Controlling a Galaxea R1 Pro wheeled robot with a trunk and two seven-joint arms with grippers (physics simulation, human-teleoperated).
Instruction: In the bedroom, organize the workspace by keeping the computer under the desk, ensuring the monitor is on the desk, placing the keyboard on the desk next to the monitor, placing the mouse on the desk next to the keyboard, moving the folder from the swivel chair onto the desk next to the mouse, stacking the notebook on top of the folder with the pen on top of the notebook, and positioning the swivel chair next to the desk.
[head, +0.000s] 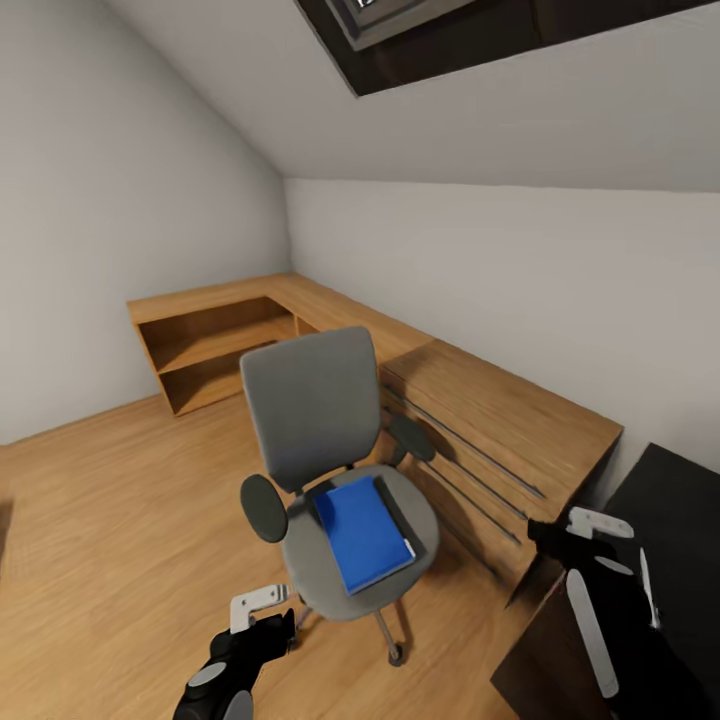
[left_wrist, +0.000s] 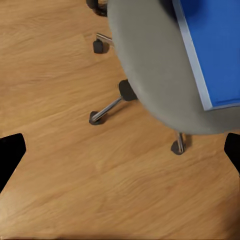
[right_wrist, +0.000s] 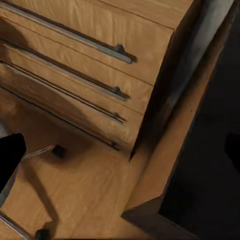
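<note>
Left gripper (head: 262, 607): your jaws stand spread, nothing between them, poised over bare floor (left_wrist: 75, 190) just in front of the chair (head: 330, 470). In the left wrist view its two dark fingertips (left_wrist: 11, 155) sit at opposite edges with wood planks between. The arm reaches forward, low, beside the seat.

Right gripper (head: 590, 528): white fingers over the corner of the desk (head: 670, 520); the jaws are spread. In the right wrist view a dark fingertip (right_wrist: 10, 157) shows at each side edge. The forearm rises steeply.

Chair: one, grey, two black armrests, chrome star base; three castors show in the left wrist view. It faces you, its back toward the oak units.

Folder (head: 362, 533): one, blue, lying flat on the chair seat, with a dark edge along its far side.

Desk: one, black; only its corner shows, at your right.

Chest (head: 500, 440): one, oak, standing apart from the desk; four long bar handles (right_wrist: 75, 37).

Shelf unit (head: 215, 345): one, oak, open, in the far corner.
</note>
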